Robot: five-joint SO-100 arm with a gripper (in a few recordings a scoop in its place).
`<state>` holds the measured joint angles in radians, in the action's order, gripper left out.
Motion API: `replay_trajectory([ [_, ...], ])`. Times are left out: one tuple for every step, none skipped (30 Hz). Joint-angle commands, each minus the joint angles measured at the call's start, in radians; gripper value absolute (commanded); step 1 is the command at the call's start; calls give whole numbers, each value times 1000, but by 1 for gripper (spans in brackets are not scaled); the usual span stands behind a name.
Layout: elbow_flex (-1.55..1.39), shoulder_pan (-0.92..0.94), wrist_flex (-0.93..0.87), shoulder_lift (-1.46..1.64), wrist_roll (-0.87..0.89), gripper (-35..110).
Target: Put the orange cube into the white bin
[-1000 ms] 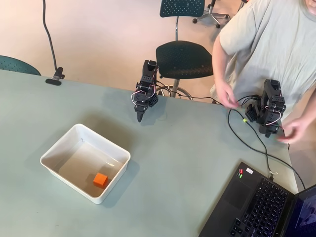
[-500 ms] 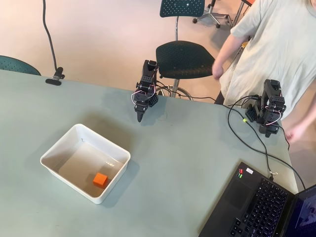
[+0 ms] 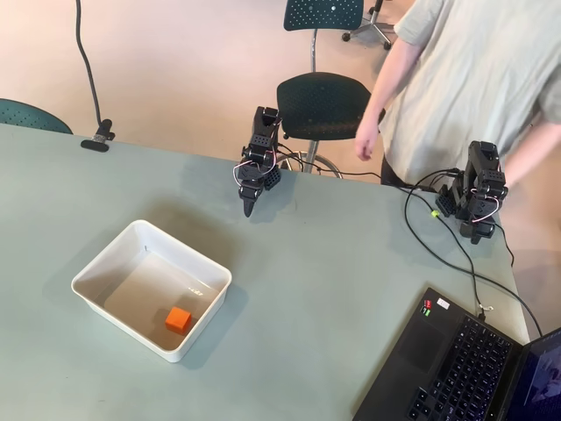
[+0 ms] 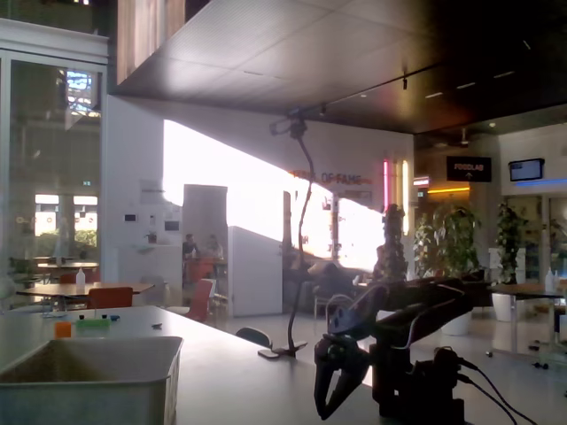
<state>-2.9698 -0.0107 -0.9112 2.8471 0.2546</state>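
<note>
Inside the white bin (image 3: 98,266), near its lower right wall in the overhead view, sits the orange cube (image 3: 179,319), flat on the floor of the tub. My pincer (image 3: 249,209) hangs empty with tips drawn together, well apart from the bin at the far counter (image 3: 333,289) edge. I judge the placing done; the best handling now is to keep the arm parked, clear of the tub.

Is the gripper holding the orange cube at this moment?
No. In the overhead view the orange cube lies on the floor of the white bin, apart from the gripper.
</note>
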Motion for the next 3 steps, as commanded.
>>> replay_trajectory([
  [5,3,-3,-5,-3,-3],
  [5,3,-3,-5,-3,-3],
  [5,3,-3,-5,-3,-3],
])
